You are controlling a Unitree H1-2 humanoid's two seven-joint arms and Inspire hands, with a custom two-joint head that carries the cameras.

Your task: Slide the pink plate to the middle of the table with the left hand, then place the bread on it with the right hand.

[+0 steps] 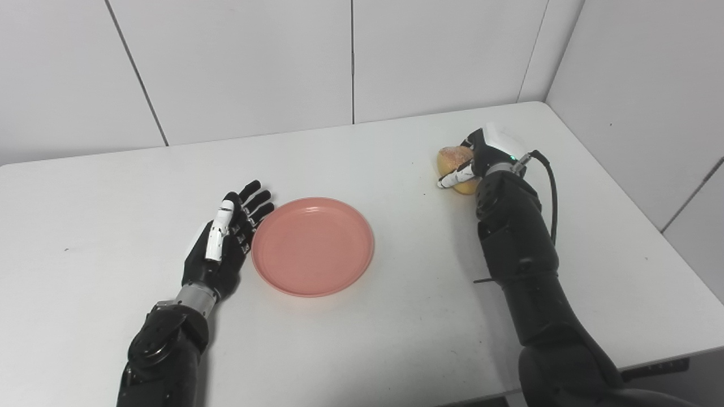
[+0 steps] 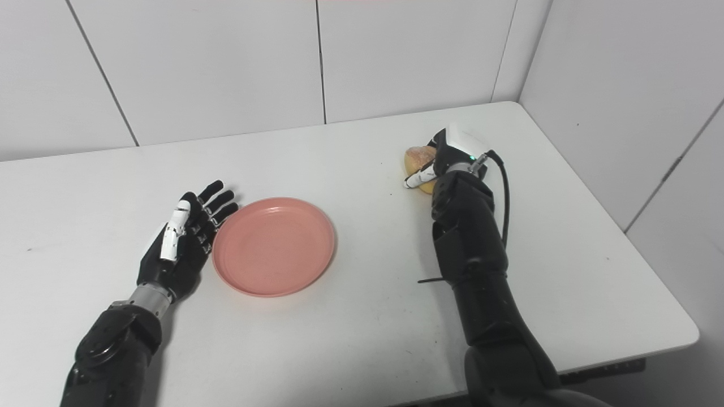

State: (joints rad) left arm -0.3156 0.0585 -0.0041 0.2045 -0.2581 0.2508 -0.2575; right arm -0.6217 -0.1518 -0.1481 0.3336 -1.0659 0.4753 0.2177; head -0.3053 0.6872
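Right hand (image 1: pixel 486 152) wrapped around bread (image 1: pixel 455 160), left hand (image 1: pixel 226 243) spread beside pink plate (image 1: pixel 313 246)

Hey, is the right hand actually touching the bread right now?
Touching. In the left eye view the right hand wraps the bread, with a white fingertip lying across its front.

Left hand (image 1: pixel 223 240) flat and open near the table's middle, a little toward the left edge, fingers (image 1: pixel 255 199) spread and aimed at the far edge, white-backed thumb (image 1: pixel 218 233) uppermost. Left forearm entering from the near edge, angled slightly rightward. Right hand (image 1: pixel 481 154) out toward the far right corner, fingers curled closed, white thumb (image 1: pixel 454 177) pointing left. Right arm rising from the near edge, running almost straight toward the far edge.
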